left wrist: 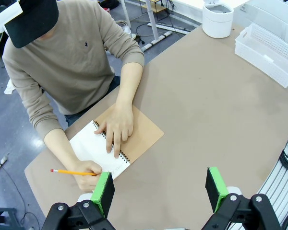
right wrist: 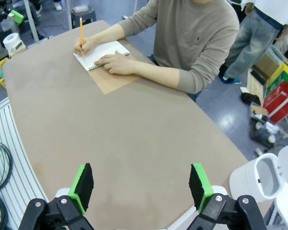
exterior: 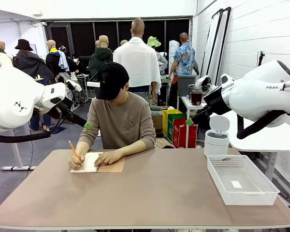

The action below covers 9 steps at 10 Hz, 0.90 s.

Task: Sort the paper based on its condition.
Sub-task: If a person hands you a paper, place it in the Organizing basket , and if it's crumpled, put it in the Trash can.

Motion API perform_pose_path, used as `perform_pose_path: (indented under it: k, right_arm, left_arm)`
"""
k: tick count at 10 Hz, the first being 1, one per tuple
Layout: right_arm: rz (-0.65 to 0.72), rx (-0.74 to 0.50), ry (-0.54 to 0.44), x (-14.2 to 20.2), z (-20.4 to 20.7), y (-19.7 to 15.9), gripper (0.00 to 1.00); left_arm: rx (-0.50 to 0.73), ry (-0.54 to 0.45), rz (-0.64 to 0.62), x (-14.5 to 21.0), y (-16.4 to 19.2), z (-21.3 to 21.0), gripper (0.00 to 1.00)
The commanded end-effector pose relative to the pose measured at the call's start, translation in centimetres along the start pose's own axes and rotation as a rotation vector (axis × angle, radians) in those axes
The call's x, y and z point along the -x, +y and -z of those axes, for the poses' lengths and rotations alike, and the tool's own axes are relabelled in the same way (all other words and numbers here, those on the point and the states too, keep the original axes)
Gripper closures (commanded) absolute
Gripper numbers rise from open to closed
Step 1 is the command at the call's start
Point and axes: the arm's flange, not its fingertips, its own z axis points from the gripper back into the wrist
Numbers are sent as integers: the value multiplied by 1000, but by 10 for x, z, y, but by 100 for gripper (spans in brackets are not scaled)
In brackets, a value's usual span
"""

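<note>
A person sits at the far side of a brown counter [exterior: 159, 193], writing in an open spiral notebook [exterior: 97, 163]; one hand [exterior: 76, 162] holds a yellow pencil [exterior: 72, 147] upright on the page, and the other hand [exterior: 108, 157] lies flat across the notebook, probably to keep it from sliding under the pencil's push; the brown kraft cover [exterior: 114, 166] is opened out flat beside the page so the notebook lies level.

The paper [left wrist: 86, 146] is, at this point, the white page bound at the spiral, on the far-left part of the counter and partly under both hands; it looks plain, thin, flat and smooth, with no crease or tear that can be made out; faint pencil marks sit near the writing hand, too small to read.

The left pincer [left wrist: 160, 184] hangs above the counter near the notebook with its green pads spread wide and nothing between them; the right pincer [right wrist: 140, 184] hangs over bare counter, well apart from the notebook, likewise wide open and empty; both seem held back to leave the person room.

A white lattice basket [exterior: 251, 197] sits on the robot's right side of the counter, likely a sorting place; a white lidded bin [exterior: 216, 140] stands just inside the counter's far edge.
</note>
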Motion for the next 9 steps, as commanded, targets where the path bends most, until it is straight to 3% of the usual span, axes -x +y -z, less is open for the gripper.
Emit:
perform_pose_path:
  k: [1,9]
  right_arm:
    - [-1,-3,-1,0,0,0,0]
    - [-1,-3,-1,0,0,0,0]
  left_arm:
    - [13,-1,7,1,-1,-1,0]
    - [13,-1,7,1,-1,-1,0]
